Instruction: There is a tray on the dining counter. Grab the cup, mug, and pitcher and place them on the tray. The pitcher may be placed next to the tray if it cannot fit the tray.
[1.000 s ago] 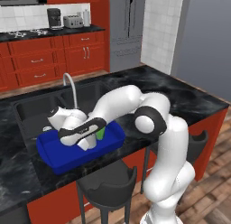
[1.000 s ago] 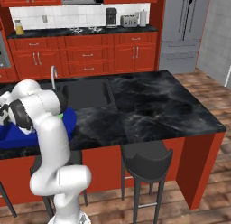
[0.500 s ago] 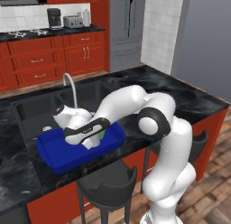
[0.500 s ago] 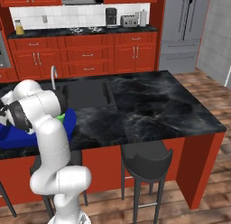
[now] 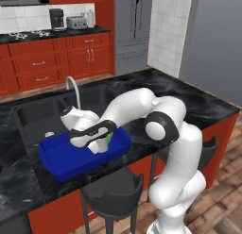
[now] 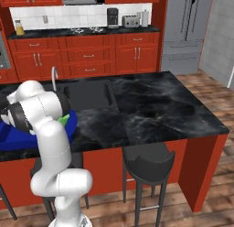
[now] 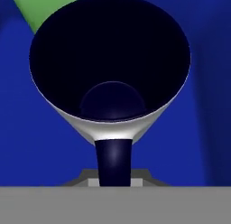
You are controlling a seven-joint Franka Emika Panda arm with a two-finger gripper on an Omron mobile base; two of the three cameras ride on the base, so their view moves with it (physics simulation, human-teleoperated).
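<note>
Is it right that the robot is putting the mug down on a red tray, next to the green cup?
Not quite. The tray is blue, not red, as the left base view shows. The rest holds: the mug is over the tray, next to the green cup.

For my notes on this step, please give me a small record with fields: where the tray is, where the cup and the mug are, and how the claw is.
tray: bright blue rectangular plastic tray, on the black marble-veined dining counter in front of the dark sink
cup: small bright green tumbler, inside the tray, beside the mug
mug: pale grey-white mug with dark inside, over the tray floor
claw: claw shut on the mug, low in the tray
pitcher: cannot tell
</note>
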